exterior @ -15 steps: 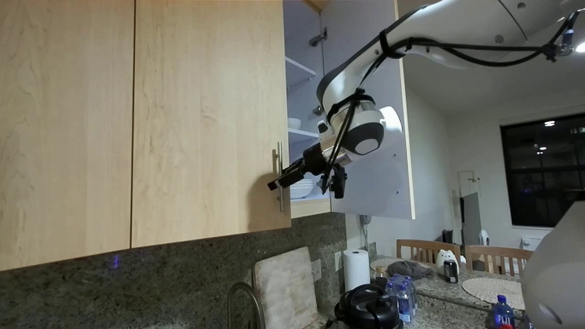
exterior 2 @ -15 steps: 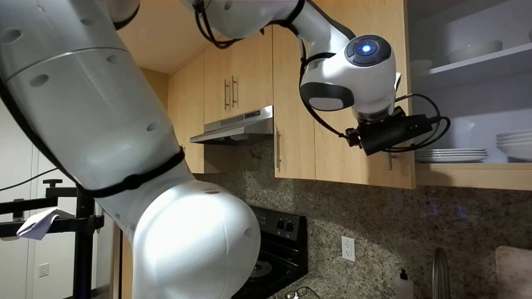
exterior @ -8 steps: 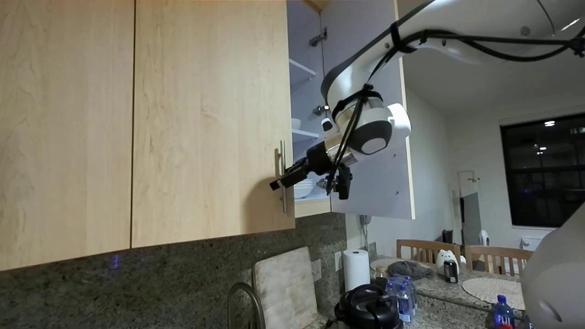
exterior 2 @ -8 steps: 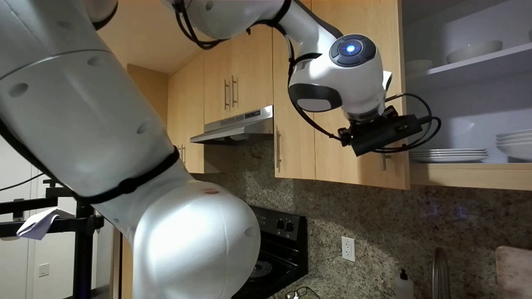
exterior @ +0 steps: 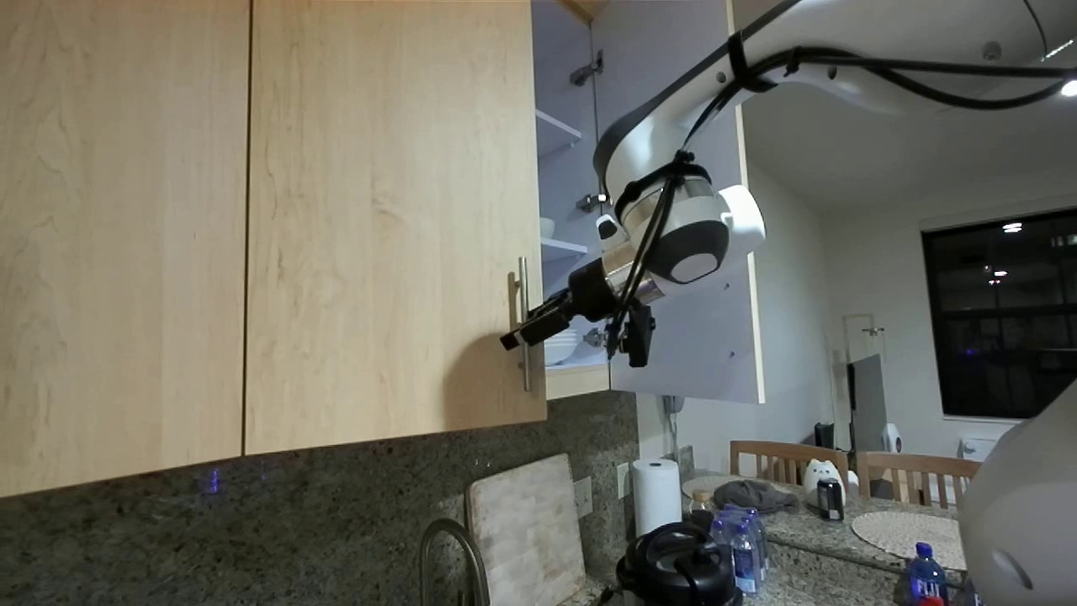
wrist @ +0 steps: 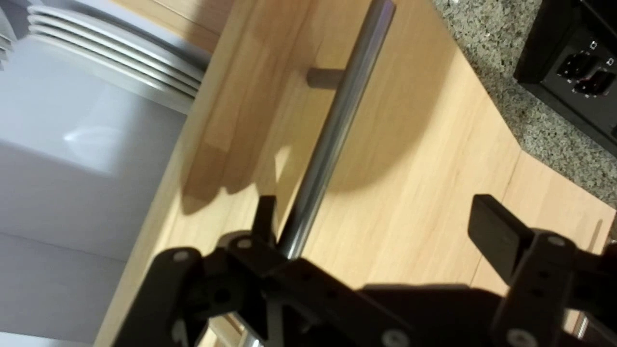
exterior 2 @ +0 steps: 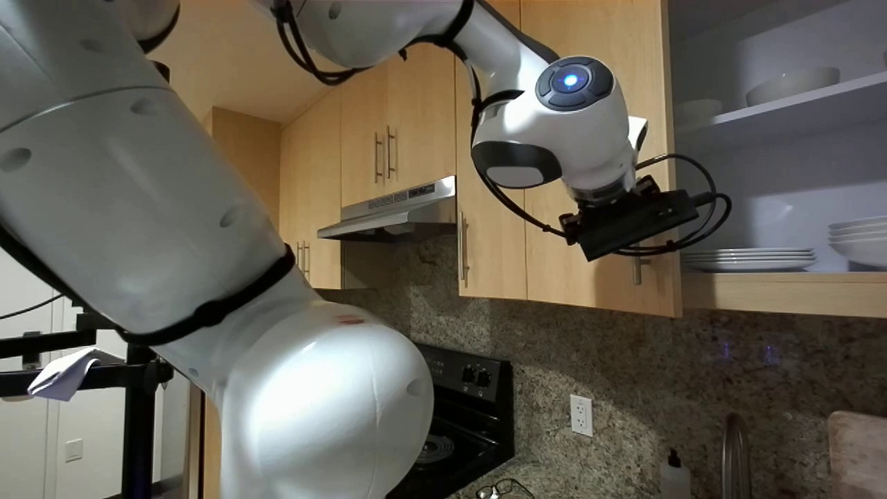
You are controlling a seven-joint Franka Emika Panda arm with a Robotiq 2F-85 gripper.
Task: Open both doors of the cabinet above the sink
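Nearest, in the wrist view, the robot hand (wrist: 373, 217) has its two fingers (wrist: 264, 217) spread apart, clamped on nothing. The slim metal bar handle (wrist: 334, 130) of the near door (exterior: 387, 219) passes between them, lying right alongside one finger, the one toward the door's free edge; whether they touch cannot be told. That placement suggests the finger is there to push the handle sideways and swing the door, rather than to squeeze. This door, a tall flat maple slab, stands ajar, its edge out from the cabinet (exterior 2: 783, 294). Through the gap, in an exterior view, white plates (exterior 2: 748, 260) sit stacked inside. Beyond, the far door (exterior: 698, 345) stands wide open with its pale inner face showing, likely giving the arm (exterior: 665, 126) room, so swinging the near door farther seems to be the step left. Lower down, a cutting board (exterior: 526, 530) leans against the granite backsplash (exterior: 320, 522), probably to take up little room, and a curved faucet (exterior 2: 736, 450) rises under the cabinet.
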